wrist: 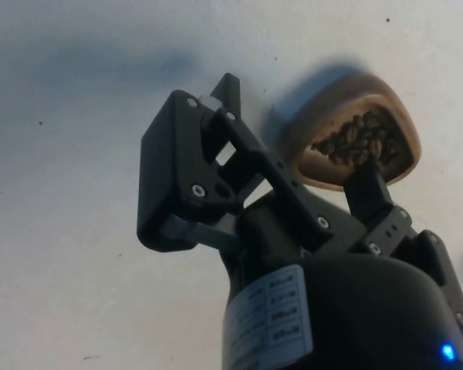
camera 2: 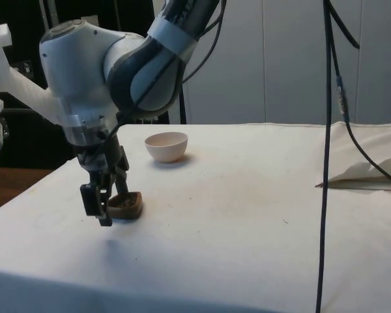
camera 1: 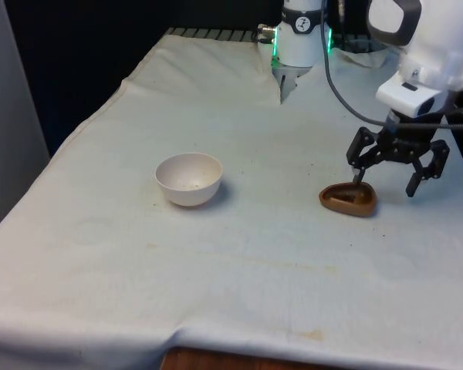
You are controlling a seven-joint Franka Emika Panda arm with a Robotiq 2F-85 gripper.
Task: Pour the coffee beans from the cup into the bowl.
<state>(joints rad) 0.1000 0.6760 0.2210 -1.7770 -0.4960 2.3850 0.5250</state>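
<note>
Brown cup (camera 1: 348,200) with coffee beans (wrist: 358,139) in the bottom sat upright on the white cloth (camera 1: 239,262) at the front view's right, gripper (camera 1: 383,183) spread wide, one finger (wrist: 365,185) at the rim of the cup, the other outside, pale bowl (camera 1: 188,179) well apart to the left

Cup (camera 1: 348,200): brown, tan rim. Beans (wrist: 359,139): dark brown. Bowl (camera 1: 188,179): off-white, plain. Gripper (camera 1: 383,183): black. Cloth (camera 1: 239,254): white, faint brownish stains.

Cloth-covered table (camera 1: 239,270): bowl (camera 1: 188,178), cup (camera 1: 348,200).
</note>
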